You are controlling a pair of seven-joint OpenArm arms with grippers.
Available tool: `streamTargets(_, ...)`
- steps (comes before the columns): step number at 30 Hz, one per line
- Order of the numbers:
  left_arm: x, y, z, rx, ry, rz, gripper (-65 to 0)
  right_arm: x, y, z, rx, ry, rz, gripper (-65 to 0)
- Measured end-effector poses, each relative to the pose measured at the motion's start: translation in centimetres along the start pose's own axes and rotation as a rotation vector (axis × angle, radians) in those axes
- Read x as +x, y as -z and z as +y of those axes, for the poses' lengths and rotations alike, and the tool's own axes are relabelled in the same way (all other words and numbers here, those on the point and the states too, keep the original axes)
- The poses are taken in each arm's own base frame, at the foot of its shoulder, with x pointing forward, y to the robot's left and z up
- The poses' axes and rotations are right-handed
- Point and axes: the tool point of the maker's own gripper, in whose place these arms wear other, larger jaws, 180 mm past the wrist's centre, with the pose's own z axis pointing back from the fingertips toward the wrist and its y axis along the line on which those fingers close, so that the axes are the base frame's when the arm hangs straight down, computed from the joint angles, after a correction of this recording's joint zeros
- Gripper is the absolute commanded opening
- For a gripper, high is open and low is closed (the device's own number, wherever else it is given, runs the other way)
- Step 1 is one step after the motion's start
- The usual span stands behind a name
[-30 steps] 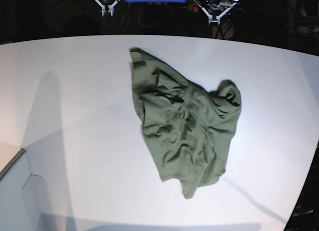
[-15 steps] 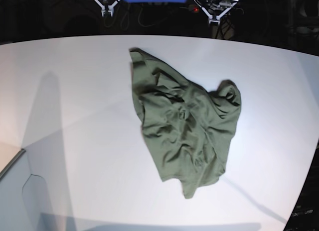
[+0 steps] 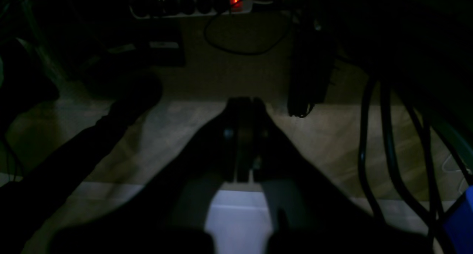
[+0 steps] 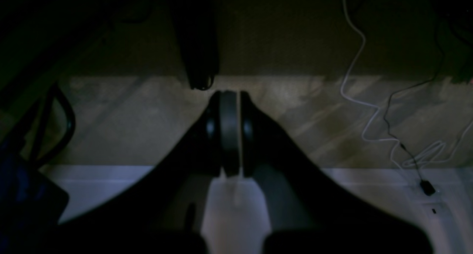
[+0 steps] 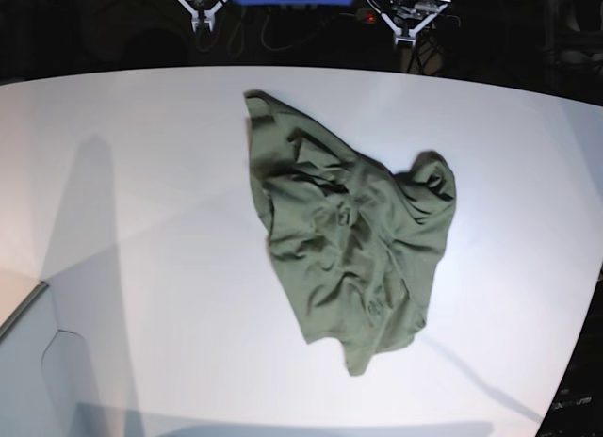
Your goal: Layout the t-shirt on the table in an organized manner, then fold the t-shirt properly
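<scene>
Nothing moved: crumpled t-shirt [image 5: 347, 234] hides its collar; both claws [image 3: 244, 102] [image 4: 230, 95] together.

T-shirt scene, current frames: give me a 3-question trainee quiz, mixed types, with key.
1. True or false: the t-shirt lies flat and smoothed out.
2. Which gripper touches the shirt? A) left gripper B) right gripper C) neither
3. Fill in: both grippers' jaws are ____.

Key: 1 false, it is crumpled on the table. 2 C, both are parked beyond the table's far edge. 3 shut.
</scene>
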Motion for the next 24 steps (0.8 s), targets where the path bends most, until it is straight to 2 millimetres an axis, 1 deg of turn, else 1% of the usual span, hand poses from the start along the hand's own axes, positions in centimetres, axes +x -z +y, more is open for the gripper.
streamTargets(4, -0.6, 0.0, 0.0, -0.001, 0.0, 0.003, -64.9, 0.0, 0.0, -0.1, -0.002, 0.0, 0.001, -65.0)
streamTargets(10, -2.0, -0.1, -0.1, -0.001, 0.001, 0.028, -64.9, 0.0, 0.0, -0.3, -0.005, 0.0, 0.0, -65.0)
streamTargets(14, -2.5, -0.1, 1.3, 0.019, 0.002, 0.034, -64.9, -0.2, 0.0, -0.6, -0.009, 0.0, 0.0, -65.0)
streamTargets(16, -2.5, -0.1, 1.7, 0.025, 0.002, 0.034, -64.9, 0.0, 0.0, -0.7, -0.011, 0.001, -0.013, -65.0)
streamTargets(21, -2.4, -0.1, 1.2, 0.017, 0.002, 0.032, -64.9, -0.3, -0.1, -0.8, -0.012, 0.002, -0.033, -65.0)
streamTargets(24, -2.4, -0.1, 1.2, 0.018, 0.002, 0.033, -64.9, -0.5, -0.1, -0.9, -0.013, 0.002, -0.029, -65.0)
